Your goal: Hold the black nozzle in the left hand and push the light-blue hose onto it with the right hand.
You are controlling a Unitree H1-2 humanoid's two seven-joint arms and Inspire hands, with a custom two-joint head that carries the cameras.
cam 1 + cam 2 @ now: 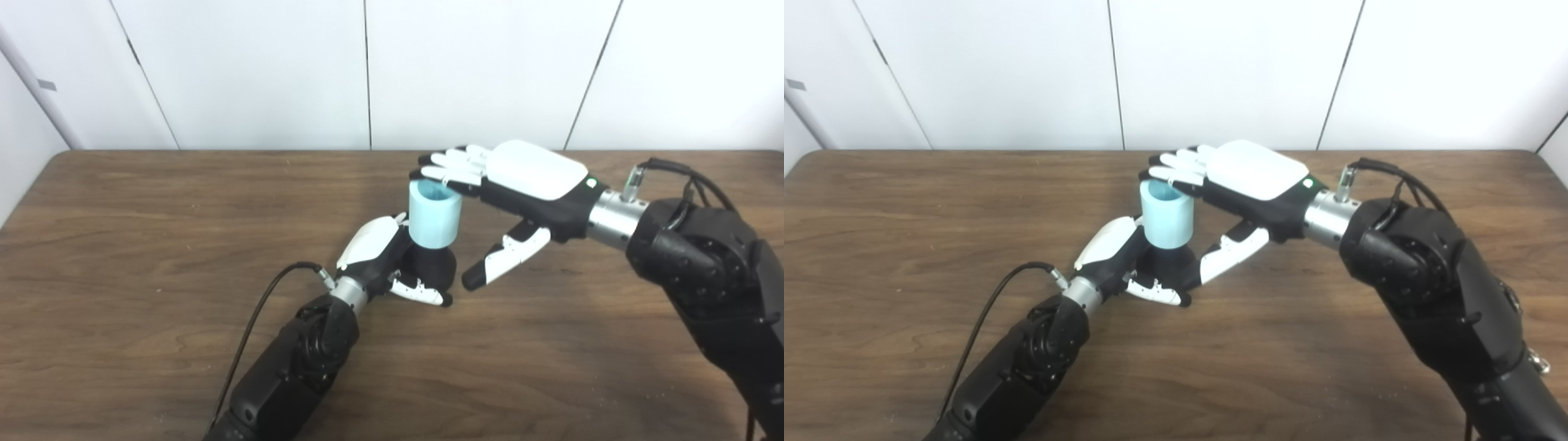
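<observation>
The black nozzle (433, 264) stands upright on the wooden table (153, 245), and my left hand (384, 254) is curled part open around it from the left. The light-blue hose (433, 213), a short open cylinder, sits upright on top of the nozzle. My right hand (514, 184) hovers flat, palm down, with its fingers (450, 166) resting over the hose's top rim. Its thumb (505, 256) hangs down to the right of the nozzle, apart from it. The right hand is open and grips nothing.
A black cable (257, 318) runs from the left wrist along the forearm. White wall panels (367, 67) stand behind the table's far edge. The right forearm (704, 269) crosses the table's right side.
</observation>
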